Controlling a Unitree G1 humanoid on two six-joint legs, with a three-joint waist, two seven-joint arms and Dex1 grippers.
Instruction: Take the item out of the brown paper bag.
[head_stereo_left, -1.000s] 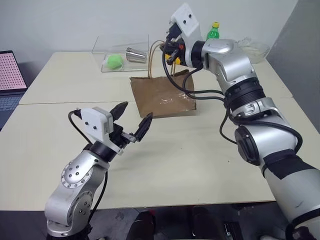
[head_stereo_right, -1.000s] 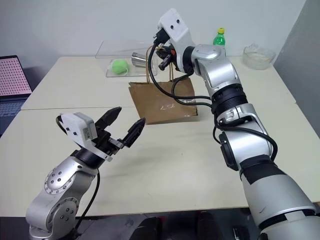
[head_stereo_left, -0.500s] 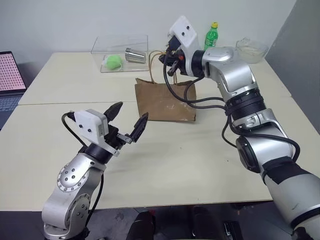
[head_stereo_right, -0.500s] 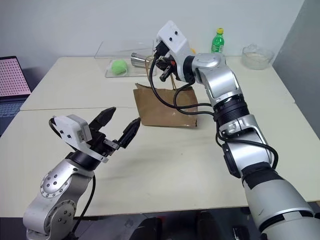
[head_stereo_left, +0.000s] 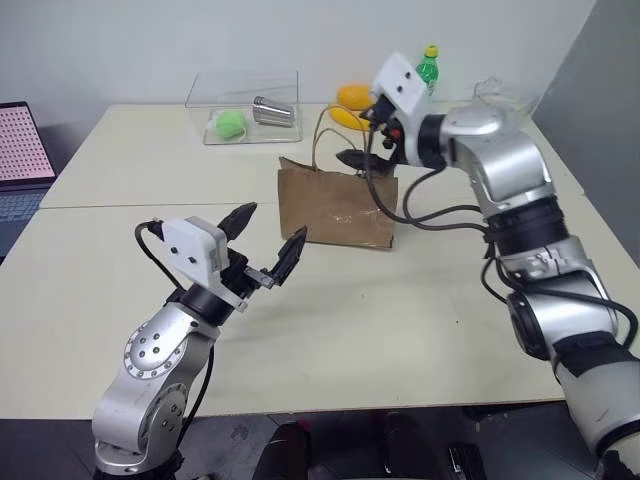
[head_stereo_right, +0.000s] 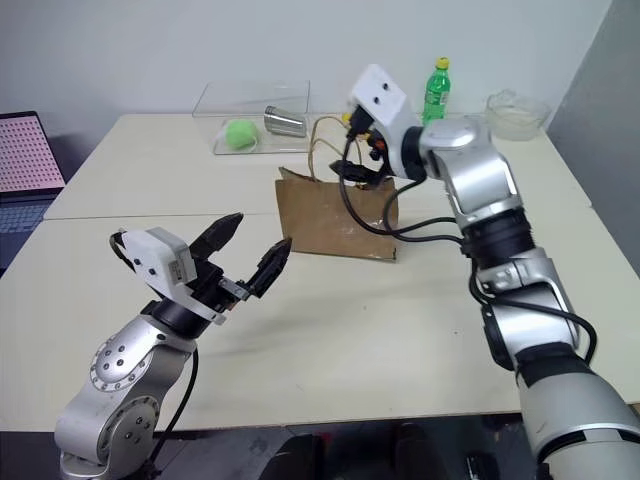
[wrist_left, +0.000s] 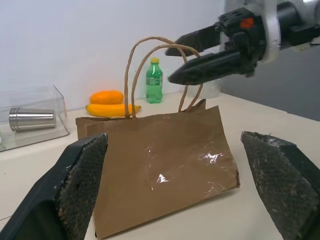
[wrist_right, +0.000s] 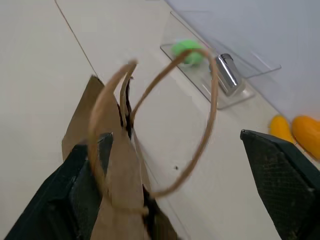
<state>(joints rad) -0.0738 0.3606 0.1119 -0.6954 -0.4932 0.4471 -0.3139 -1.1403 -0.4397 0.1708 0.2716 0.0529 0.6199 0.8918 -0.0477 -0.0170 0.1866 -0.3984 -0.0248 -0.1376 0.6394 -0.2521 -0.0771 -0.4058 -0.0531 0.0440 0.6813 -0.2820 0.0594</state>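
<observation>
Both jaws open near brown paper bag (head_stereo_left: 336, 206)

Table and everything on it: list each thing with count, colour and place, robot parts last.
brown paper bag: 1, brown, tan loop handles, upright mid-table
clear box: 1, transparent, far left of the bag
green ball: 1, green, inside the box
metal cup: 1, silver, on its side in the box
green soda bottle: 1, yellow cap, far edge
yellow-orange fruit: 2, behind the bag
glass bowl: 1, clear, far right corner
laptop: 1, pink screen, left edge
table: cream
left pincer: open, in front of the bag
right pincer: open, at the bag's handles
</observation>
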